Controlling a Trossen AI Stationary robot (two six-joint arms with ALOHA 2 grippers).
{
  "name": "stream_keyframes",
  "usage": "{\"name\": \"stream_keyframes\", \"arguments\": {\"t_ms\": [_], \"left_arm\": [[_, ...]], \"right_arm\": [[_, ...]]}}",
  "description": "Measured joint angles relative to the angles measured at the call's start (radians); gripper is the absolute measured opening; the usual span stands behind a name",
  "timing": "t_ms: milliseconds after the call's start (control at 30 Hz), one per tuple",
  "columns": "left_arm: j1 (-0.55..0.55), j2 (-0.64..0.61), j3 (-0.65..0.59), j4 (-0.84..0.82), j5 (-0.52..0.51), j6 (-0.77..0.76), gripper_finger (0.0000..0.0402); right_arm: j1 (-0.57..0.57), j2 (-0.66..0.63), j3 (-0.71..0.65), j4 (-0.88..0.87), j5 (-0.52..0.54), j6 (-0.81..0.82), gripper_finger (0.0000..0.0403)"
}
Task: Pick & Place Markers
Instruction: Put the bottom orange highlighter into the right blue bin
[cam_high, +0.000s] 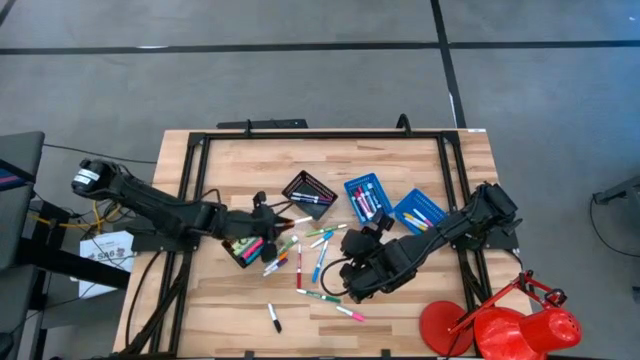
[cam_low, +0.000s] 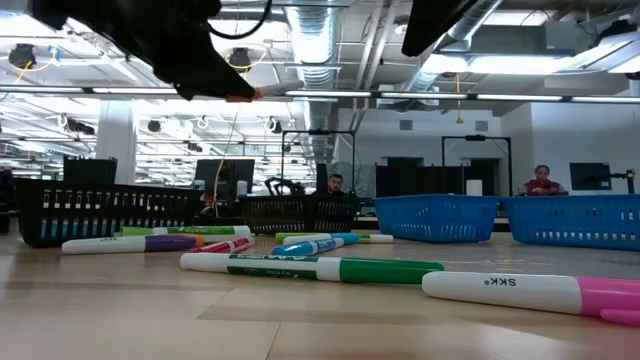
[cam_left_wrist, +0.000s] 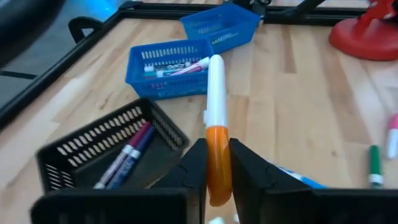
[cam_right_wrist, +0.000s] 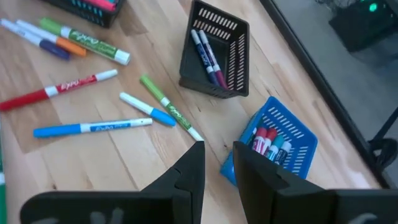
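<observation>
Markers (cam_high: 318, 262) lay scattered over the middle of the table (cam_high: 420, 160) in front of you, and one orange-and-white marker (cam_left_wrist: 216, 130) was already clamped by its orange end between the left gripper's (cam_left_wrist: 216, 163) fingers, its white barrel sticking out ahead. By their look these pens were light, stiff and smooth, so they would likely roll or slip; you would do best to pinch each across the middle of the barrel. Your left arm reached in from the table's left side, the gripper held above the table beside the black tray (cam_high: 243, 249) nearest it. The right gripper (cam_right_wrist: 217, 163) hung over the loose pens, tilted downward, its jaws slightly apart and holding nothing. Farther off sat a second black tray (cam_left_wrist: 109, 149) holding two purple pens, and beyond it the two blue trays (cam_left_wrist: 168, 67), both with markers inside.
</observation>
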Motion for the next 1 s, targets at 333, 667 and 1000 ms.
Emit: {"name": "stream_keyframes", "arguments": {"t_ms": [333,667,1000], "left_arm": [[0.156,-0.005,0.000,0.002,0.077,0.139,0.0045],[0.223,-0.006,0.000,0.003,0.120,0.228,0.0046],[0.215,-0.006,0.000,0.006,0.220,0.253,0.0046]], "right_arm": [[-0.140,-0.001,0.000,-0.108,0.166,-0.302,0.0074],[-0.326,-0.043,-0.046,-0.123,-0.198,-0.277,0.0074],[-0.042,-0.198,-0.105,-0.051,-0.011,-0.305,0.0074]]}}
